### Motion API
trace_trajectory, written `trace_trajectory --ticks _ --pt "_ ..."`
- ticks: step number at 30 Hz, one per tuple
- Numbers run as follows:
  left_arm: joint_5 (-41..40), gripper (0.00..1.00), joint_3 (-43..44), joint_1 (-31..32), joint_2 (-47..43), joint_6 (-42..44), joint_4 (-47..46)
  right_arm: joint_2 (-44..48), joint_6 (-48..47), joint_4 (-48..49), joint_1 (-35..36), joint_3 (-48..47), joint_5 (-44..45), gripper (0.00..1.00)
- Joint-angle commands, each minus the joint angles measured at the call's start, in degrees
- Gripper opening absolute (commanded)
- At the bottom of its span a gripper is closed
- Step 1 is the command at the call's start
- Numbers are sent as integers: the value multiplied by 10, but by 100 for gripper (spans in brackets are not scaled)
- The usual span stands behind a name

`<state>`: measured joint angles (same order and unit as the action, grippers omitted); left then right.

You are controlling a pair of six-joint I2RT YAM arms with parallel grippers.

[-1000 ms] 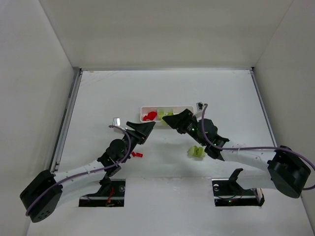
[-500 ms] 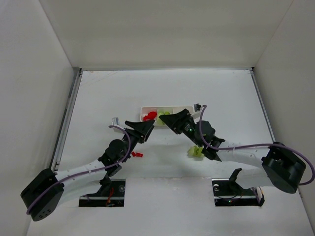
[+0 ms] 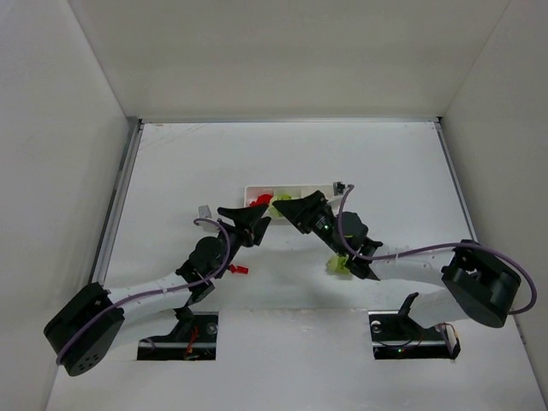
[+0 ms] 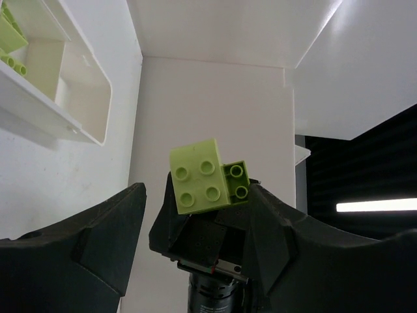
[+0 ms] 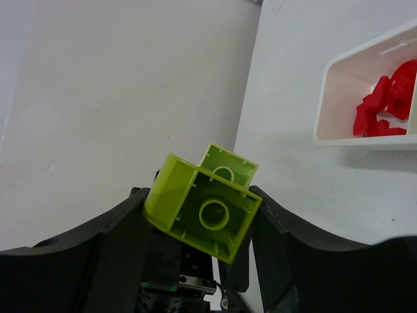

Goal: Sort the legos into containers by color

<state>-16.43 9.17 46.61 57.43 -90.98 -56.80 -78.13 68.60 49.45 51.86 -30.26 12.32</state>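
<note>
**Two grippers nose to nose at one green brick pair**

One table (image 3: 171, 171) carries everything. Two arms reach in from its near edge, the left arm (image 3: 145, 295) and the right arm (image 3: 419, 261). They meet tip to tip just in front of the one tray (image 3: 315, 189), which they partly cover from above.

The right gripper (image 5: 200, 195) is clamped on a brick pair (image 5: 202, 218). Its wrist view shows the hollow undersides filling the gap between its two fingers. The left gripper (image 4: 197, 188) has its fingers apart around the same spot, and I cannot tell whether they touch the pair. Its view shows the other face: four studs on the paler yellow-green brick and two on the darker one joined to it. The pair is held off the table, near the tray.

From above the pair is hidden between the grippers, but only that view shows the loose pieces. There are two red legos (image 3: 240, 269) beside the left arm. A yellow-green clump (image 3: 339, 264) lies partly under the right arm, too bunched to count.

The right wrist view shows a red pile (image 5: 384, 104) in an end compartment. The left wrist view shows yellow-green legos (image 4: 12, 36) in another.
</note>
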Motion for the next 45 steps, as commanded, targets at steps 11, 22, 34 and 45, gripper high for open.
trace_trajectory --ticks 11,22,34,45 --pt "13 51 37 -17 44 -25 -61 -32 -2 74 13 -24 3 47" --pt "26 35 38 -28 64 -18 -98 -40 -1 85 13 -22 3 47" --pt "53 17 15 -81 29 10 -93 2 -11 72 -2 14 3 47" --pt "65 16 2 -108 8 38 -67 73 -45 -9 -53 43 -9 47"
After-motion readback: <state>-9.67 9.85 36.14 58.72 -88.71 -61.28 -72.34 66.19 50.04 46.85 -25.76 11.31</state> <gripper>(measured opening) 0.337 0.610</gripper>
